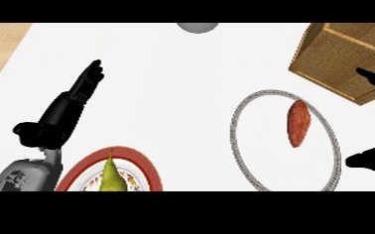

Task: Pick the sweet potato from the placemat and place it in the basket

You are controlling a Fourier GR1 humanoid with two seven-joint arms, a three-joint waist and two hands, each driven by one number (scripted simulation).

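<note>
lying on the round placemat (233, 129), untouched, the sweet potato (298, 123) sits near the basket (330, 59), the right hand (362, 159) barely showing at the view's edge, its pose beyond telling, while the left hand (64, 113) rests aside over the worktop (168, 79), fingers (93, 75) straight and together, seemingly unneeded.

Right edge cuts off basket (331, 55) and right robot hand (364, 159).

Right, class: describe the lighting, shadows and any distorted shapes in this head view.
Head view: even light, no glare on the white counter; no cast shadow under the sweet potato or left hand; the round placemat looks taller than wide.
</note>
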